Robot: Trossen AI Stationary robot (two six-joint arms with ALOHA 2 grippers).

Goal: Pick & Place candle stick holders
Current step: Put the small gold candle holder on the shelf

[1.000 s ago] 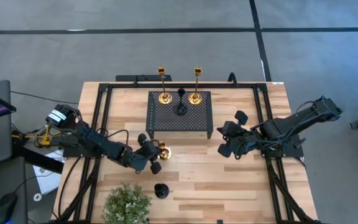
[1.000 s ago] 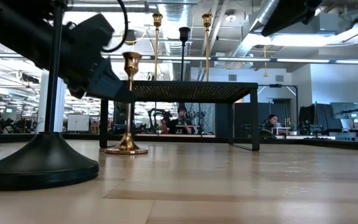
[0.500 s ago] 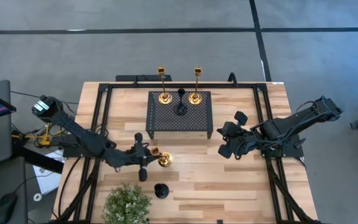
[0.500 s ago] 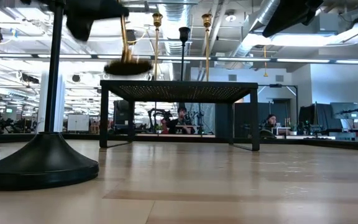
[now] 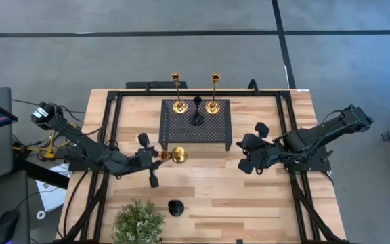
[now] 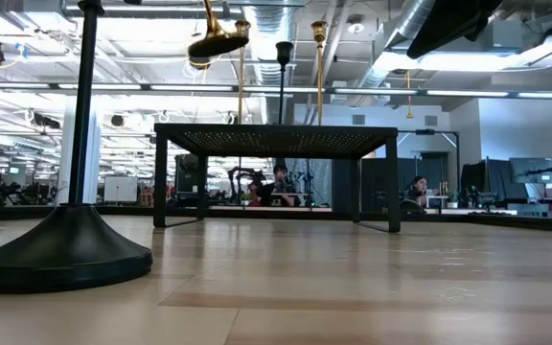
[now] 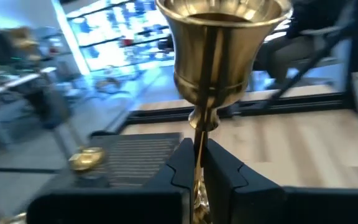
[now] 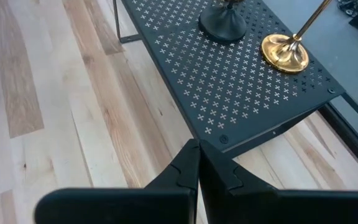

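Wood-plank table (image 5: 249, 183): black perforated stand (image 5: 196, 125) toward the back, tall black holder (image 5: 175, 207) and potted plant (image 5: 138, 222) at front edge.

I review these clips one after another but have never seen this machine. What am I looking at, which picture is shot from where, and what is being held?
Two dark robot arms work at a wooden table. One picture looks straight down, one looks level across the tabletop, and two come from cameras on the arms' wrists. The left tool grips a short gold candle holder by its stem, lifted off the table and tilted, at the front edge of a black perforated stand. On that stand are two tall gold holders and a black one. Another black holder and a potted plant stand on the table. The right tool waits, shut and empty, right of the stand.
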